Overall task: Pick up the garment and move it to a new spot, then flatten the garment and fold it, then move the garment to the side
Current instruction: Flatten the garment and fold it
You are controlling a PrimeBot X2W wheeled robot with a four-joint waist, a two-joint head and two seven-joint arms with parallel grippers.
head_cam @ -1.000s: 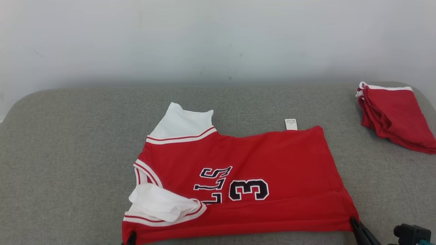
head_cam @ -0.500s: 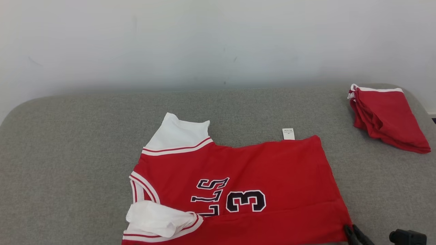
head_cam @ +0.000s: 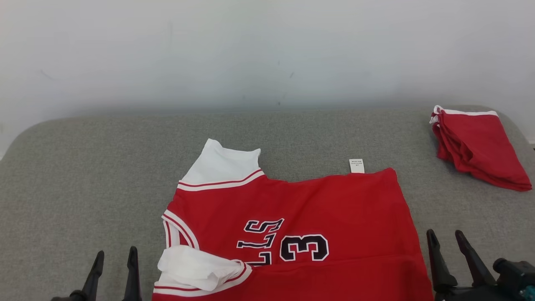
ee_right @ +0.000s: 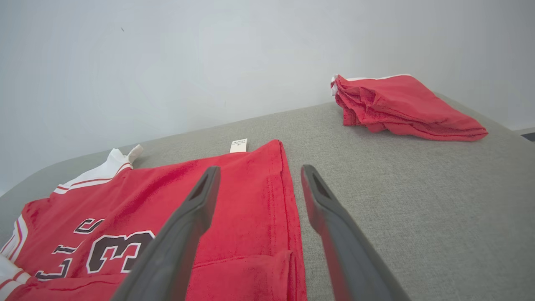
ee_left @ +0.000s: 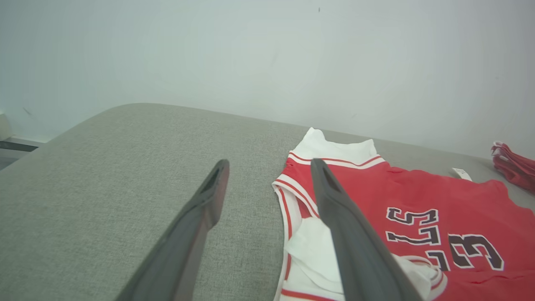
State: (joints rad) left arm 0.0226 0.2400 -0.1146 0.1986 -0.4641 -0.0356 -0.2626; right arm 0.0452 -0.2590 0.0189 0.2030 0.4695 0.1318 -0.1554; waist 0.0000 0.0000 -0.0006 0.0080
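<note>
- The left gripper (head_cam: 116,251) sits nearest, just off the garment's near-left corner. Its two dark fingers are spread wide with nothing between them, clear of the cloth.
- The right gripper (head_cam: 444,233) sits just off the garment's near-right hem. Its fingers are likewise wide apart and grip nothing, with bare upholstery beneath them.
- The garment (head_cam: 317,209), a red jersey with white sleeves, a dark "3" and dark letters, lies spread on the middle of the surface. Its collar end points left, and a fold runs along its near edge.
- A crumpled white sleeve (head_cam: 196,265) lies on the garment's near-left part, and the other sleeve (head_cam: 221,161) sticks out flat at its far-left corner.
- The surface (head_cam: 83,167) is grey woven upholstery with rounded corners, bare to the left of the garment and beyond it.
- A small white label (head_cam: 356,165) pokes out from the garment's far edge.
- A folded red pile (head_cam: 480,146) with white trim lies well apart from the garment, far to its right near the surface's rounded corner.
- Behind the garment rises a plain pale wall (head_cam: 250,50) with a few faint scuffs.
</note>
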